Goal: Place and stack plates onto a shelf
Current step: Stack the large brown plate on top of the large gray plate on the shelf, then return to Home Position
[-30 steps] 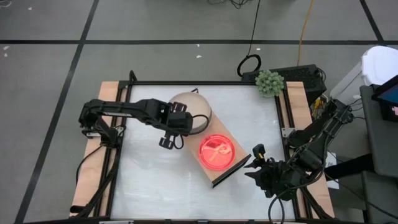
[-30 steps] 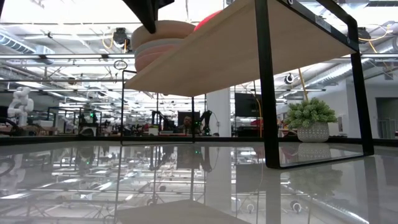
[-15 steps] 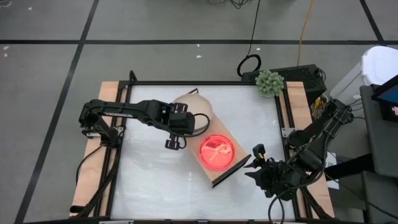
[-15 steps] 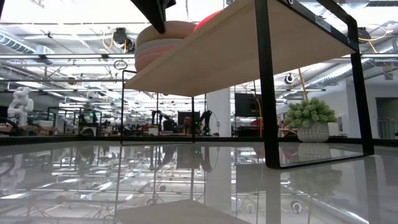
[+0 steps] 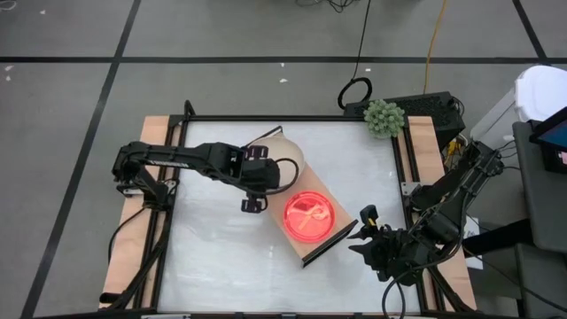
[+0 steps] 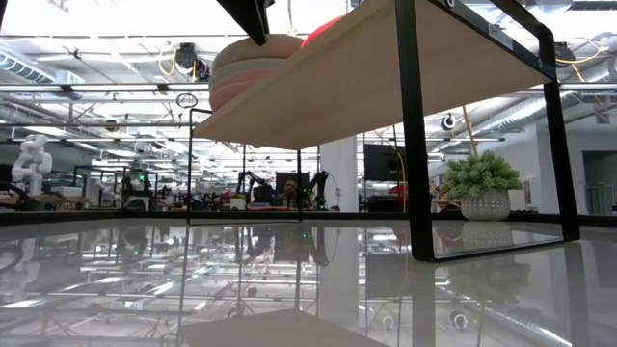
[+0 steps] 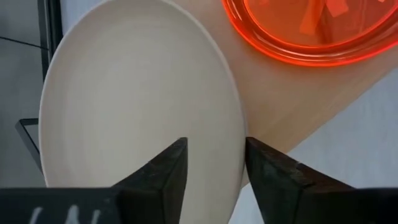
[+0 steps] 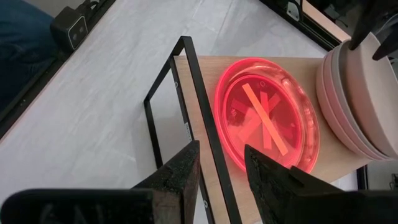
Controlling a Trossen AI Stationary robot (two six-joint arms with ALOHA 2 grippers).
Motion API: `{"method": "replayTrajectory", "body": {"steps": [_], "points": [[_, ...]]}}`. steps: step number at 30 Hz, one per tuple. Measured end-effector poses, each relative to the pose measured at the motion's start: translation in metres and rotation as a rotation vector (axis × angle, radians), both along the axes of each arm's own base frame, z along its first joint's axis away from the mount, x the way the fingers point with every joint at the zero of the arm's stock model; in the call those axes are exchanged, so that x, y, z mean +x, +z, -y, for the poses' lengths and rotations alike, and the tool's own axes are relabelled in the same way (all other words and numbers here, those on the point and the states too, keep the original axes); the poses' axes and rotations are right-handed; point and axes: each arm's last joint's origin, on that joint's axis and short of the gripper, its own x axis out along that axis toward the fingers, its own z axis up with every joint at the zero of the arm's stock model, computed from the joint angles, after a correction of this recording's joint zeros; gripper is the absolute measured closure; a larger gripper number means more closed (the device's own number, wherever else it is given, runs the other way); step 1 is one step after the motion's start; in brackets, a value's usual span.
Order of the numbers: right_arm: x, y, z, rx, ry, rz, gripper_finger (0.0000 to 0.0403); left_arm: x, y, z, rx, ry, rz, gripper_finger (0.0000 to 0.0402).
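The shelf (image 5: 321,252) stands slantwise on the white table. On its far end rests a stack of large plates, topped by a beige plate (image 7: 137,93) with pink ones under it (image 8: 348,106). Nearer on the board sits a hot-pink divided plate (image 5: 307,215). My left gripper (image 7: 214,165) is open at the stack's near-left side, one finger over the beige plate and the other just outside its rim (image 7: 239,149). My right gripper (image 8: 221,168) hangs open and empty off the shelf's near right end (image 5: 359,237).
A small potted plant (image 5: 384,117) stands at the table's far right corner, with a black cable loop (image 5: 354,92) behind the far edge. The shelf's black end frame (image 8: 186,112) lies below my right gripper. Open white tabletop (image 5: 221,266) lies near left.
My left gripper's fingers have swung a little toward the table's right, closer over the plate stack, and its wrist has rolled. The right arm has kept still.
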Motion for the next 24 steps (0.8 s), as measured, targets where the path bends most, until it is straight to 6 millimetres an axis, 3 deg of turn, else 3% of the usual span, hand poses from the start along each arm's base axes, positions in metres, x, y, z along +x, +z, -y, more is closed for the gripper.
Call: {"method": "replayTrajectory", "body": {"steps": [15, 19, 24], "points": [[0.000, 0.001, 0.002, -0.042, -0.019, 0.034, 0.0294, 0.003, 0.006, 0.014, -0.049, 0.050, 0.083, 0.0218], [-0.002, 0.005, 0.005, -0.058, -0.028, 0.061, 0.0304, -0.004, 0.017, 0.017, -0.082, 0.082, 0.131, 0.0218], [-0.013, 0.007, 0.017, -0.049, 0.007, 0.133, 0.0349, -0.021, 0.042, 0.028, -0.130, 0.076, 0.296, 0.0218]]}}
